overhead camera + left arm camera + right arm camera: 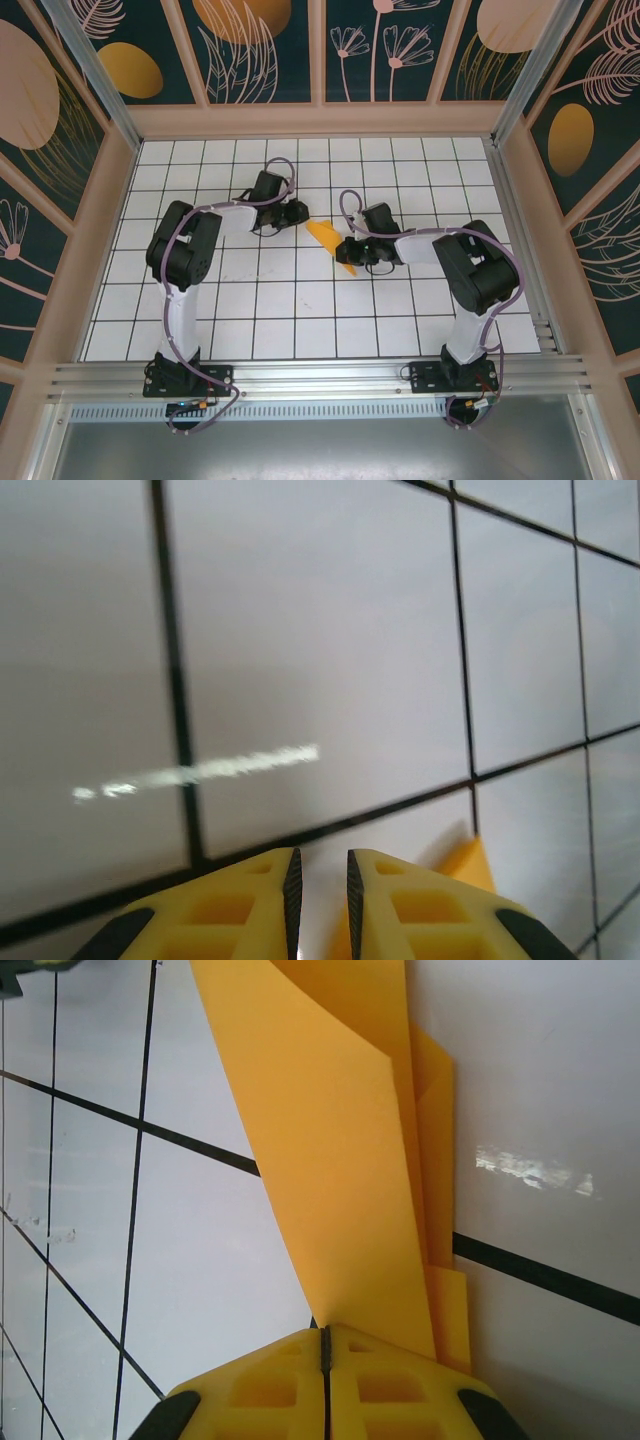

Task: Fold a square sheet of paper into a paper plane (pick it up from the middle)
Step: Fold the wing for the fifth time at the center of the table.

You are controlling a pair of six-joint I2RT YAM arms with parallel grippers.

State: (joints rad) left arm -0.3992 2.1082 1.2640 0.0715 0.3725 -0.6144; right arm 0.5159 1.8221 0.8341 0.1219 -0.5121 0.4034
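1. Table (260, 330): white grid surface, with both arms reaching in toward its middle and the work going on there.
2. Arms: the left arm (185, 250) bends in from the left and the right arm (480, 265) from the right. Their wrists face each other across a small gap.
3. Paper (326, 238): it sits in that gap, just off the table's middle. It is no flat square now but a smaller creased orange shape. Through the right wrist camera I see several layers lying over one another and a long flap tapering toward the fingers.
4. Right gripper (325, 1338): clamped tight on the paper's lower end, jaws meeting with the sheet pinched between them.
5. Left gripper (320, 865): the jaws stand a narrow slit apart. A corner of orange shows beside the right finger, but I cannot tell whether any paper is caught in the slit. From above, the gripper is at the paper's upper-left tip.
6. Progress, as I judge it: the early folds are in, so I'd call this mid-task. I do not see a clean narrow dart with a centre crease yet. The final lengthwise folds and the wings look left to do.
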